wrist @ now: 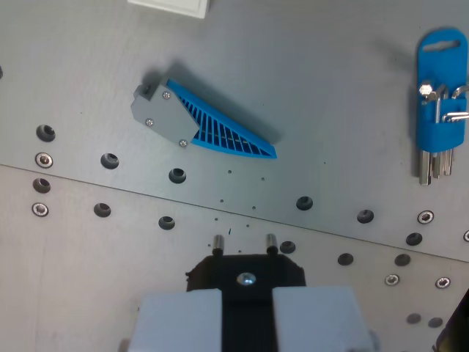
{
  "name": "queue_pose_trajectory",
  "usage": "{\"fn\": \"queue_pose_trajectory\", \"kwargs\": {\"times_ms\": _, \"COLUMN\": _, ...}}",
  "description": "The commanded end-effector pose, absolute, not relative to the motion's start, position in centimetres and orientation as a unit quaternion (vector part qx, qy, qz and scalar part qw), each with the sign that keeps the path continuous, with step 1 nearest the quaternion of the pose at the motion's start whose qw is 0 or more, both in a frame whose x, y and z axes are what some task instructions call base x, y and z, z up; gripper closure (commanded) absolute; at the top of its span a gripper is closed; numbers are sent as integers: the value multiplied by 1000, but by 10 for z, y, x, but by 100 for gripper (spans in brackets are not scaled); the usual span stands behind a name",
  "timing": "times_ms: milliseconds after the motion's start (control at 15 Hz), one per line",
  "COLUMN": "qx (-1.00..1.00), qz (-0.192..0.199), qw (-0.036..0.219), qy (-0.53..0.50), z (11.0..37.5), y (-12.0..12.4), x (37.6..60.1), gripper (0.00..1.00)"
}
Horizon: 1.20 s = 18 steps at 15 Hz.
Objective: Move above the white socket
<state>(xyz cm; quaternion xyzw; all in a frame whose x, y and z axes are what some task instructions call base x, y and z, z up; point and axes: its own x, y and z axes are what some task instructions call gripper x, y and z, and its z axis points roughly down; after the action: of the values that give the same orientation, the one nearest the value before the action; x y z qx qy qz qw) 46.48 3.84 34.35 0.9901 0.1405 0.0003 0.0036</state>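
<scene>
Only a corner of the white socket (172,6) shows, cut off by the top edge left of centre. My gripper (247,295) fills the bottom middle, far below the socket in the picture. Its two white fingers (179,319) are shut on a black plug (248,270). The plug's two metal pins (218,244) point up the picture toward the grey plate.
A grey and blue wedge-shaped part (201,121) lies on the metal plate (322,88) between the plug and the socket. A blue holder with hex keys (440,103) lies at the right edge. Rows of bolt holes (110,160) and a plate seam cross the lower half.
</scene>
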Motion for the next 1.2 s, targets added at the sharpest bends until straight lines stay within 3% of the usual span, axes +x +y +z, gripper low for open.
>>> {"fn": "queue_pose_trajectory", "kwargs": {"times_ms": 67, "qx": 990, "qz": 1, "qw": 4, "qy": 141, "z": 344, "y": 38, "x": 465, "gripper": 100}}
{"fn": "queue_pose_trajectory", "kwargs": {"times_ms": 600, "qx": 991, "qz": 5, "qw": 3, "qy": 131, "z": 336, "y": 41, "x": 467, "gripper": 100}}
{"fn": "queue_pose_trajectory", "kwargs": {"times_ms": 1200, "qx": 995, "qz": 17, "qw": 3, "qy": 99, "z": 297, "y": 54, "x": 480, "gripper": 100}}
